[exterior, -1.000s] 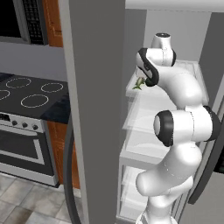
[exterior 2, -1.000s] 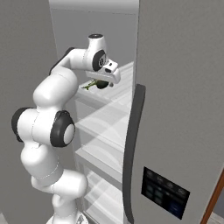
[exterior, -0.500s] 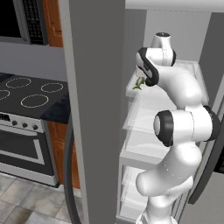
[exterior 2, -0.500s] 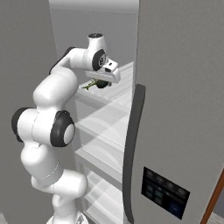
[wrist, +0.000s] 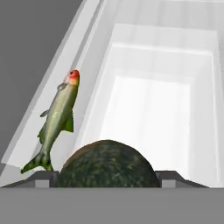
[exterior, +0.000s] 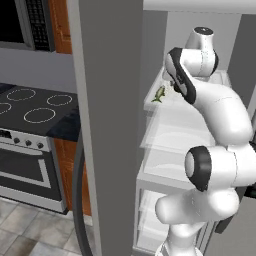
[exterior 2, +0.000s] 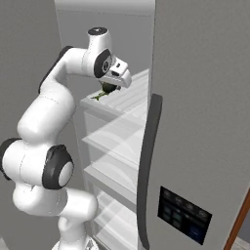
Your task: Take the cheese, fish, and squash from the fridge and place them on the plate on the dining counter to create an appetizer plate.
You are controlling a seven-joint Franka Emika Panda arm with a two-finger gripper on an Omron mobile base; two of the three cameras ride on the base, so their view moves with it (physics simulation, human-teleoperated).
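Inside the open fridge [exterior 2: 195,97] my gripper [wrist: 108,179] reaches onto the top shelf [wrist: 148,109]. The round, very dark green squash [wrist: 107,164] sits between the two fingertips [wrist: 41,178], and the gripper is shut on it. The slim olive-green fish [wrist: 57,120] with a red head lies on the shelf just left of the squash, close to the side wall. From the right base view the squash [exterior 2: 108,88] hangs under the hand, with the fish [exterior 2: 100,96] beside it at the shelf's front edge. The cheese, the plate and the dining counter are out of view.
The fridge's grey door [exterior: 107,125] with its long dark handle [exterior: 79,200] stands open on the left, close to the arm. A black stovetop [exterior: 35,107] and oven lie further left. The right door [exterior 2: 205,146] carries a dark panel. Lower clear shelves sit below the hand.
The fingers have drawn in onto the squash. The arm has moved; the fish has stayed where it was.
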